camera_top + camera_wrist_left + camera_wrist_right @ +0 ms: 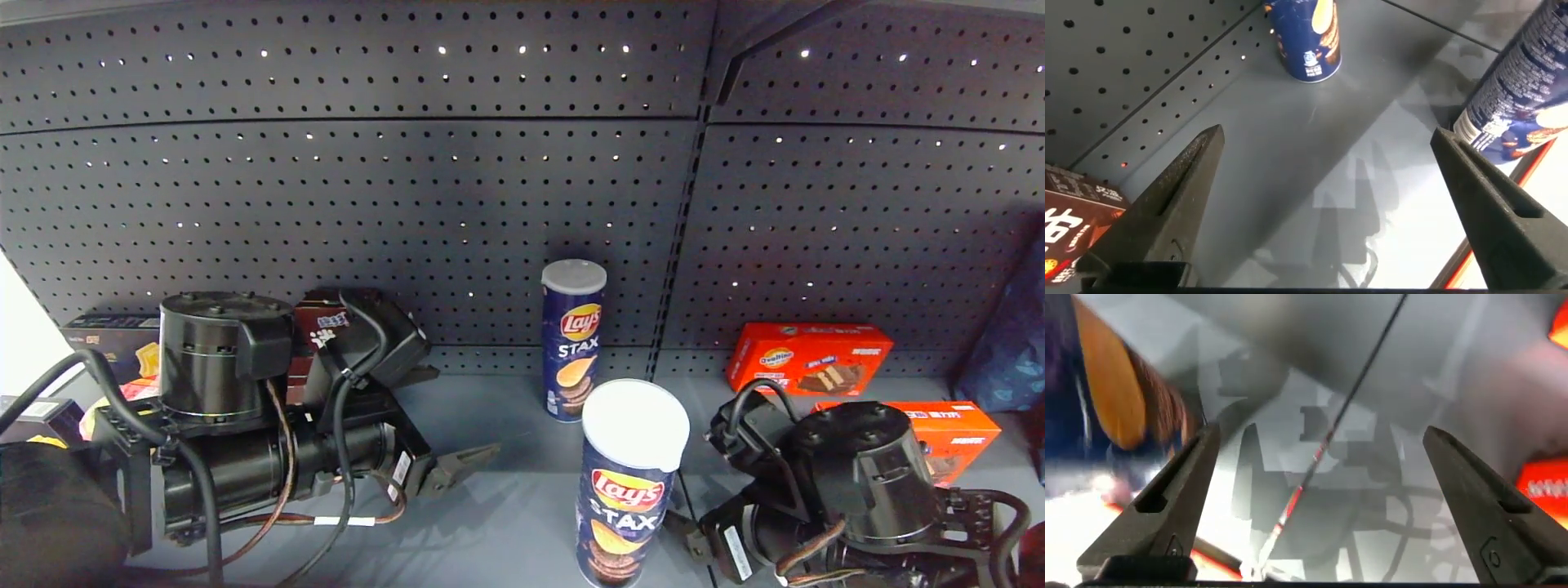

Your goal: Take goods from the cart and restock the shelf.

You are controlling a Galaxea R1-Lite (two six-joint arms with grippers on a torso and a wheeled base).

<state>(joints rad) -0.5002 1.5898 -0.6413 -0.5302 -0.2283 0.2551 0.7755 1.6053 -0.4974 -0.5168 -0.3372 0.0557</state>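
Closest to the head camera stands the front can (633,482) of chips, upright on the shelf (506,514), its long axis vertical and its white lid uppermost; a rear can (574,351) of the same kind stands behind it, apart, near the pegboard back (408,204).

Both arms flank the front can. The right pincer (1320,437) is released, fingers spread wide with nothing between them. In the right wrist view the can shows as a blurred dark-and-orange mass (1110,392) outside one finger, not in the gap, so that pincer sits just beside the can's lower wall and is not around it. The left pincer (1327,143) is also released and empty, low over the shelf, with the front can (1523,90) beyond one finger and a stretch of bare shelf between.

My reading is that the front can is already set down. The right arm is the nearer, so any pull-back has to leave sideways, away from the can wall, or the tall can could tip.

Whether the right finger touches the can I cannot tell; its base is cut off in the head view and its outline is smeared in the right wrist view. Orange boxes (808,357) lie on the shelf to the right, one partly hidden by the right arm; dark boxes (106,339) on the left are largely hidden behind the left arm.
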